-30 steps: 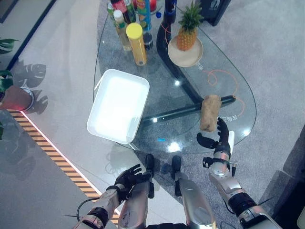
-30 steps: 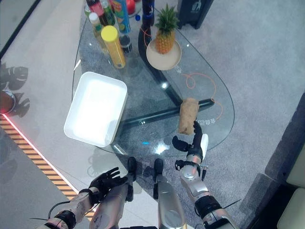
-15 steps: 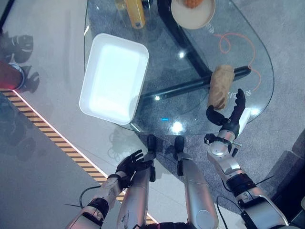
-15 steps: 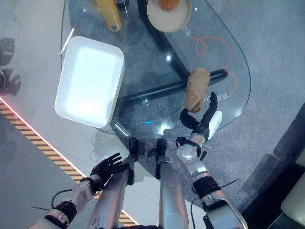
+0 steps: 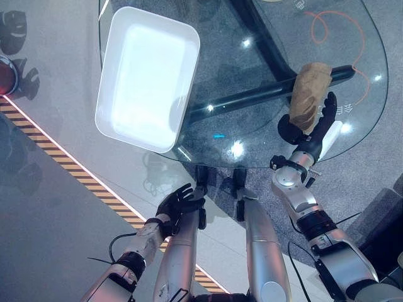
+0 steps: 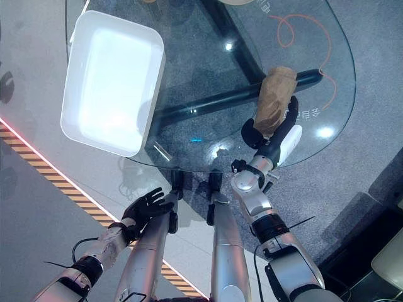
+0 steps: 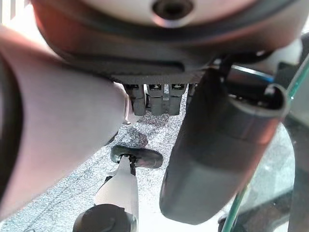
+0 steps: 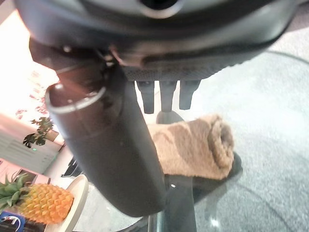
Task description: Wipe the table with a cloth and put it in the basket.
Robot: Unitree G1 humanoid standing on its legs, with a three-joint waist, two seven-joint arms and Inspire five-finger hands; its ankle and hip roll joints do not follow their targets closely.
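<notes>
A rolled brown cloth (image 5: 310, 93) lies on the glass table (image 5: 264, 135) near its right edge, over the dark leg beneath the glass. My right hand (image 5: 307, 137) is open at the cloth's near end, thumb on one side and straight fingers along the other. In the right wrist view the cloth (image 8: 193, 145) lies just past the thumb (image 8: 111, 150). The white basket (image 5: 146, 75) sits on the table's left edge, empty. My left hand (image 5: 178, 200) hangs open below the table's near edge, over the floor.
An orange cable loop (image 5: 337, 28) lies on the glass beyond the cloth. A pineapple (image 8: 41, 203) on a plate stands farther back. Yellow-black striped tape (image 5: 63, 157) runs across the floor at left. The table's near rim (image 5: 239, 165) is close to me.
The camera has tilted down, so the whole picture shifted. My right hand has moved forward, bringing thumb and fingers either side of the cloth's near end. The left hand stays low.
</notes>
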